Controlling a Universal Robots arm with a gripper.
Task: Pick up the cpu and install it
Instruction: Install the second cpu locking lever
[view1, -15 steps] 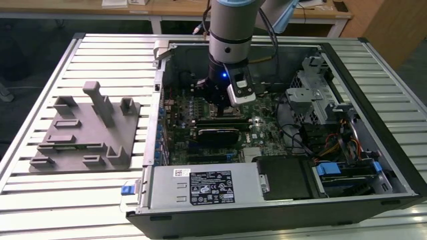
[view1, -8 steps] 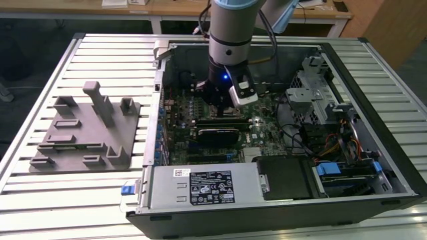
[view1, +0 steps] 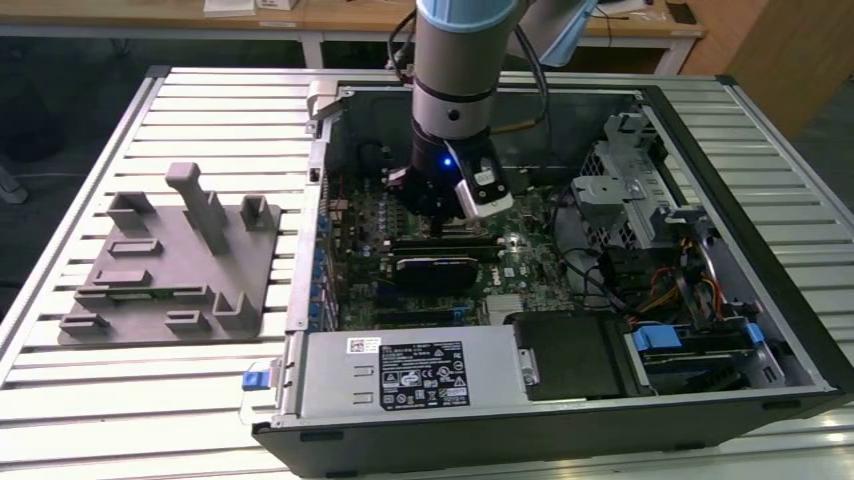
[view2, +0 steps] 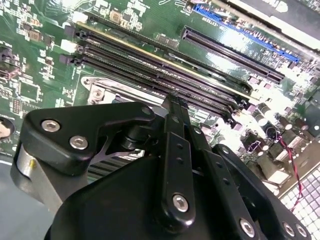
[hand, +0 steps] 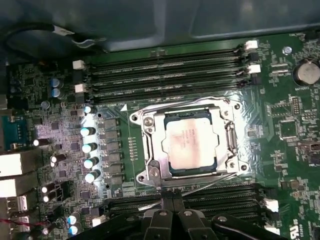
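Observation:
In the first wrist view the cpu (hand: 192, 145), a flat square chip with a pale silver top, lies in its socket on the green motherboard (hand: 295, 125), with a metal frame (hand: 150, 165) around it. My gripper (hand: 170, 202) is beside the socket over the black memory slots (hand: 215, 197), fingers pressed together and holding nothing. The second wrist view shows the gripper (view2: 174, 102) shut, its tip just above the board. In the exterior view the gripper (view1: 430, 205) hangs low inside the open computer case (view1: 747, 300).
A grey plastic fixture (view1: 167, 260) with upright posts stands on the slatted table at the exterior view's left. Inside the case are a black rectangular block (view1: 434, 272), a power supply (view1: 400, 372), a drive cage (view1: 641, 200) and cables (view1: 667, 290).

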